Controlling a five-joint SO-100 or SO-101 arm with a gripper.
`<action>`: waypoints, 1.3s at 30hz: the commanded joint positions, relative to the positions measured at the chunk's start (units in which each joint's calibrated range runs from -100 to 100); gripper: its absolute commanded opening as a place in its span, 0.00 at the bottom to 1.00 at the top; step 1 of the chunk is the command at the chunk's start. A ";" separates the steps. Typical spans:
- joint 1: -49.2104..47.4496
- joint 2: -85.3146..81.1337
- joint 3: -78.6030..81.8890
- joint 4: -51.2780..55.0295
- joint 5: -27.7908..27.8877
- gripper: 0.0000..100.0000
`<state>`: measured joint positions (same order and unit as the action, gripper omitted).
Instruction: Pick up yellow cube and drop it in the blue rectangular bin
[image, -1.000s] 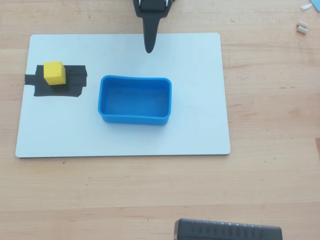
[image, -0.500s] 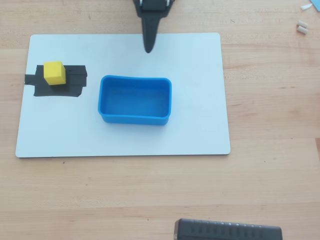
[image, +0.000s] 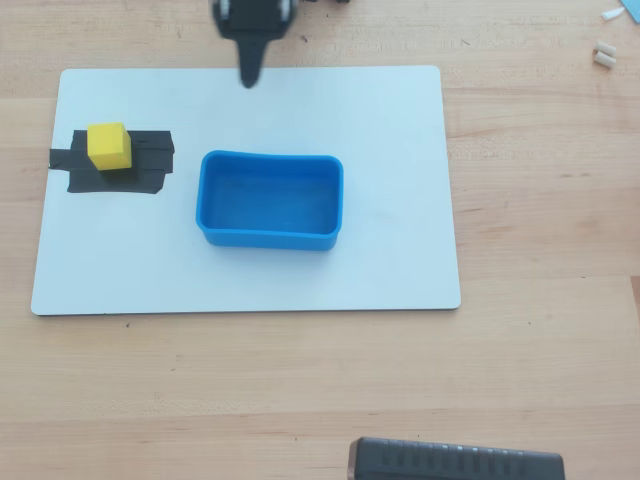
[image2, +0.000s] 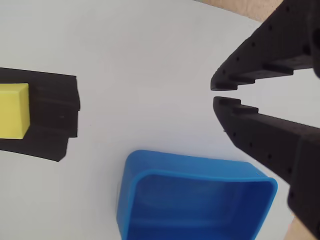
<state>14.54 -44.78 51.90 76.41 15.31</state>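
Observation:
The yellow cube (image: 108, 146) sits on a black tape patch (image: 150, 165) at the left of the white board. In the wrist view the cube (image2: 12, 110) is cut by the left edge. The blue rectangular bin (image: 268, 238) stands empty in the middle of the board, and its rim (image2: 195, 162) fills the bottom of the wrist view. My black gripper (image: 248, 78) hangs at the board's far edge, behind the bin and to the right of the cube. In the wrist view the gripper (image2: 214, 93) has its tips nearly touching and holds nothing.
The white board (image: 400, 120) lies on a wooden table. A dark ribbed object (image: 455, 462) sits at the table's near edge. Small white bits (image: 604, 57) lie at the far right corner.

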 joint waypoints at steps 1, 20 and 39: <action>6.91 8.05 -11.99 -0.11 5.03 0.00; 19.34 31.55 -34.09 -5.15 15.87 0.03; 23.89 38.51 -30.81 -11.01 14.16 0.36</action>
<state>39.48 -8.12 22.85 64.40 29.82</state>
